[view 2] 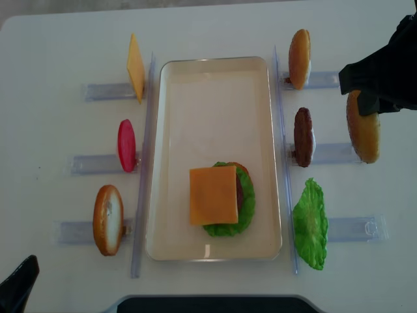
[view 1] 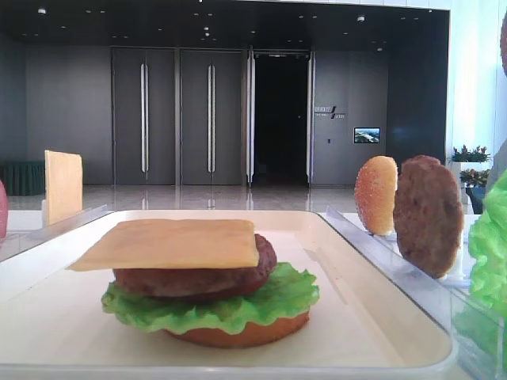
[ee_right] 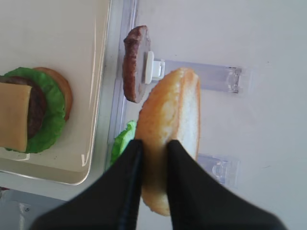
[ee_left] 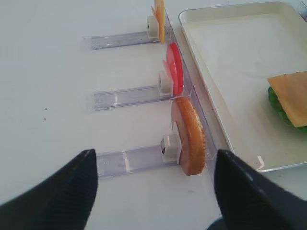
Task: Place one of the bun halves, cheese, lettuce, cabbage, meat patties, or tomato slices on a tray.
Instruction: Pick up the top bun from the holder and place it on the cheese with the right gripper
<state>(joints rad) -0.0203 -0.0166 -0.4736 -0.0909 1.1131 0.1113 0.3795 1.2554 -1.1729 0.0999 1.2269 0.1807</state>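
Right now the right gripper (ee_right: 154, 146) has its black jaws pinching a golden-brown domed bun half (ee_right: 168, 129) on edge, above the white counter (ee_right: 259, 43), off to the side of the cream-white tray (view 2: 215, 98). The grip is narrow — the bun could twist or slip out before reaching the burger stack topped with a yellow-orange cheese square (view 2: 214, 195). The left gripper's (ee_left: 153, 179) jaws are spread, holding nothing.

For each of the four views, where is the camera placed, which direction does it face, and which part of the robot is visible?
Exterior high: low at the tray's short end, facing along it; no robot.
Right wrist: above the right gripper, looking down; fingers pinch a bun half.
Left wrist: behind the open left gripper, facing the holders.
Realsense: overhead, straight down; right arm at the upper right.
Every view shows the stacked burger.
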